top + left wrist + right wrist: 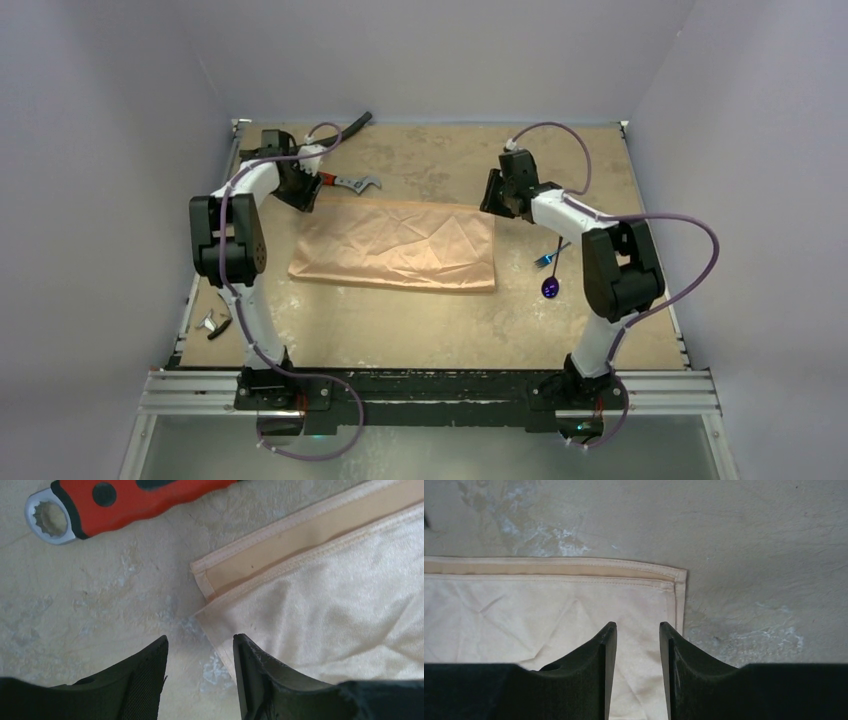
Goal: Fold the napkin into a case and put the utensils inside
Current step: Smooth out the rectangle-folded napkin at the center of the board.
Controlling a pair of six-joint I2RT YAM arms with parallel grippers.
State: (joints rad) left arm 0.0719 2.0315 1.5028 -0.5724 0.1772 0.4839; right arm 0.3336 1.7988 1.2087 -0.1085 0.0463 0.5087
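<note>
The peach-orange napkin (400,245) lies flat in the middle of the table, folded double, with the upper layer's hem a little short of the lower one along the far edge. My left gripper (305,196) is open at its far left corner (210,587); in the left wrist view bare table and the napkin's edge show in the gap of the gripper (200,641). My right gripper (493,200) is open over the far right corner (676,577), with the cloth lying flat below the gripper (638,626). The blue fork (548,260) and purple spoon (551,288) lie right of the napkin, partly under my right arm.
A red-handled wrench (350,182) lies just beyond the napkin's far left corner, close to my left gripper, and shows in the left wrist view as the wrench (125,500). A curved black hose (345,128) rests at the back. A small metal piece (212,324) sits at the left edge.
</note>
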